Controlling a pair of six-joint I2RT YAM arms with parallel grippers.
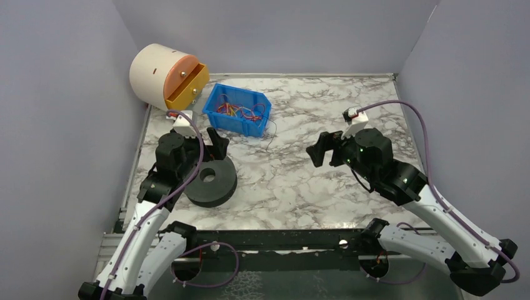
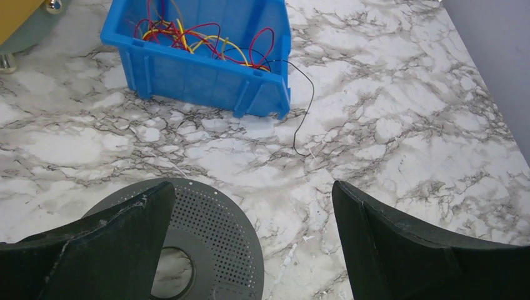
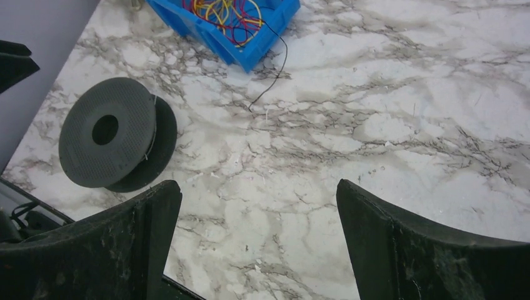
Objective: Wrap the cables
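White-and-grey marble table [image 1: 312, 187], pale grey walls [image 1: 56, 125] on three sides. Blue plastic bin [image 1: 240, 127] stands upright at the far left-centre. A cream cylinder [image 1: 153, 72] with an orange face lies on its side in the far-left corner, just beside the bin. A black double-disc spool [image 1: 219, 187] lies flat at near left, apart from the bin.

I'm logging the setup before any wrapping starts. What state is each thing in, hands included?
Left hand: open, empty.
Right hand: open, empty.
Blue bin: upright on the table.
Cables: tangled inside the bin.
Black strand: trailing over the bin's rim, end lying on the table.
Spool: lying flat, not held.
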